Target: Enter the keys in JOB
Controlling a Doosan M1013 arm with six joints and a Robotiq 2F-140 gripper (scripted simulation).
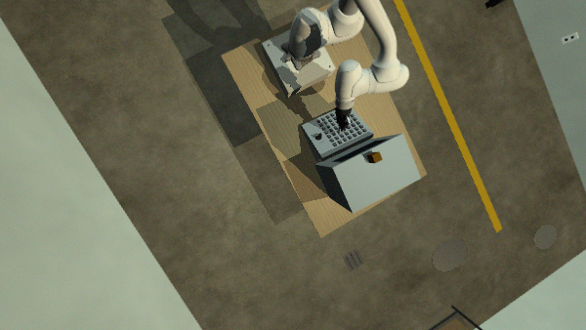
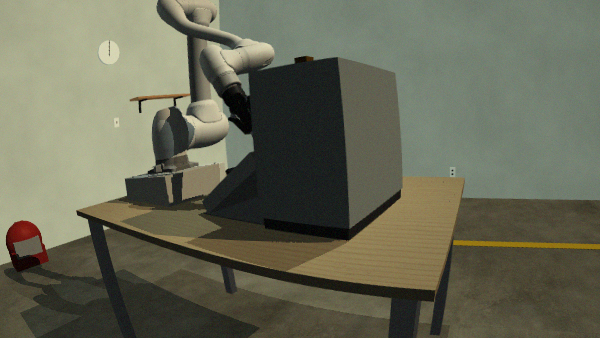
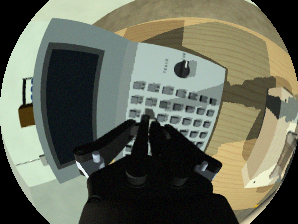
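Observation:
The grey machine (image 1: 371,171) stands on the wooden table with a sloped keypad panel (image 1: 337,133) of several rows of grey keys. The round dark selector knob (image 3: 182,68) sits at one end of the panel, also seen from above (image 1: 317,136). No key shows a light. My gripper (image 3: 147,114) is shut and empty, fingertips together over the middle rows of the keypad (image 3: 174,108), close above or touching a key; contact cannot be told. From above the gripper (image 1: 343,123) is over the keypad's centre. The side view shows the gripper (image 2: 241,112) partly hidden behind the machine's body (image 2: 325,145). The key names are too small to read.
A dark screen (image 3: 72,103) lies beside the keypad on the machine. A small orange block (image 1: 374,157) sits on the machine's top. My arm's base stands on a grey pedestal (image 1: 298,65) at the table's far end. A red object (image 2: 25,245) lies on the floor.

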